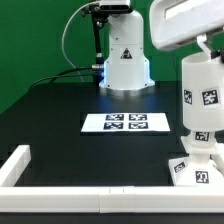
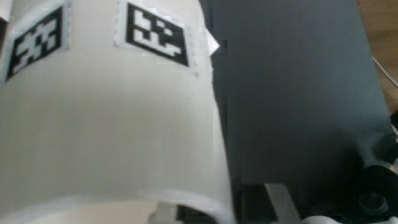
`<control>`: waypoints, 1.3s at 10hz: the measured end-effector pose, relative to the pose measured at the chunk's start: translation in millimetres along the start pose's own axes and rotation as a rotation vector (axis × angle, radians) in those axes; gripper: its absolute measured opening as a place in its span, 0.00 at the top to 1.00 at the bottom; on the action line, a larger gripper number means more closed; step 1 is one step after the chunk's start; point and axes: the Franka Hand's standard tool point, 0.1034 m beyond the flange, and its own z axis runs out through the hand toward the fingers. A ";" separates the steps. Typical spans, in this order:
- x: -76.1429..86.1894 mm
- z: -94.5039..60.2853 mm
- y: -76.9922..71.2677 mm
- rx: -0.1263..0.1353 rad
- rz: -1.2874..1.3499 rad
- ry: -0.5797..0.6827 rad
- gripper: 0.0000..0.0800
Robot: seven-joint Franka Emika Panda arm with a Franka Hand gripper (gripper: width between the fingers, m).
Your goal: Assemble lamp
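matte white plastic lamp shade (image 1: 203,95), smooth matte black table (image 1: 60,115), glossy white arm base (image 1: 126,60)

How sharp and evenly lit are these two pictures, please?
Exterior view: sharp, the marker board bright on the dark table; the shade is evenly lit. Wrist view: the shade fills the left half of the frame, soft and blurred, its tags smeared.

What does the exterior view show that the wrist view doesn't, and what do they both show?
Only the exterior view shows the marker board lying flat on the black table, the white border rails and the lamp base block under the shade. Only the wrist view shows the shade's tags close up, plus a gripper fingertip at its lower edge; the gripper holds the shade. Both show the tall white tagged lamp shade standing upright against the dark table.
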 end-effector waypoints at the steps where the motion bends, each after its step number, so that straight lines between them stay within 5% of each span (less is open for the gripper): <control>1: -1.2 5.2 4.7 -0.010 -0.005 -0.004 0.94; 5: -1.5 16.0 14.8 -0.028 -0.026 -0.003 0.94; 7: -1.7 16.1 14.9 -0.029 -0.026 -0.003 0.55; 8: 0.1 13.8 15.0 -0.030 -0.042 -0.009 0.55; 10: 12.6 -12.6 8.9 -0.015 -0.054 -0.033 0.18; 13: 18.7 -21.3 7.6 -0.015 -0.056 -0.050 0.13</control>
